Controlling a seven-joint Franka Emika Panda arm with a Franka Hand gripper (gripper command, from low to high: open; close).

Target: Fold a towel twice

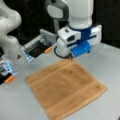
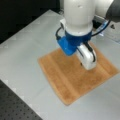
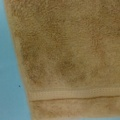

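Grey table [image 1: 107,62], towel [image 1: 65,87] spread flat, unfolded, gripper [image 1: 68,57] at its far corner, jaws' state unclear.

The arm [image 1: 80,12] comes down from twelve o'clock in both front views, its white wrist pointing straight down; the gripper [image 1: 68,58], on a blue mount, hangs low at its end; its fingers do not show in the wrist view.
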